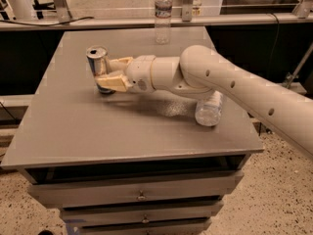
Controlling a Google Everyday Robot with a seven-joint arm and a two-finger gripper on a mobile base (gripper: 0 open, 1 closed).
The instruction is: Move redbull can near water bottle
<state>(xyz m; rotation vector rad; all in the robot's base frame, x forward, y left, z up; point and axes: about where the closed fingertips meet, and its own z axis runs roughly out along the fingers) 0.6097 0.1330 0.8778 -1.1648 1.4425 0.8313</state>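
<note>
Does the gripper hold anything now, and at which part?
Cannot be told: the gripper is at the lower body of the redbull can, but a firm grip is not visible.

the grey surface is a flat square top above a stack of drawers. the tool sits low over its far left part, right at the redbull can, which stands upright on the surface. well beyond the tool, at the far edge, the water bottle stands upright. back along the arm from the tool, nearer the right edge, a wider clear bottle lies on its side, partly hidden by the arm.
</note>
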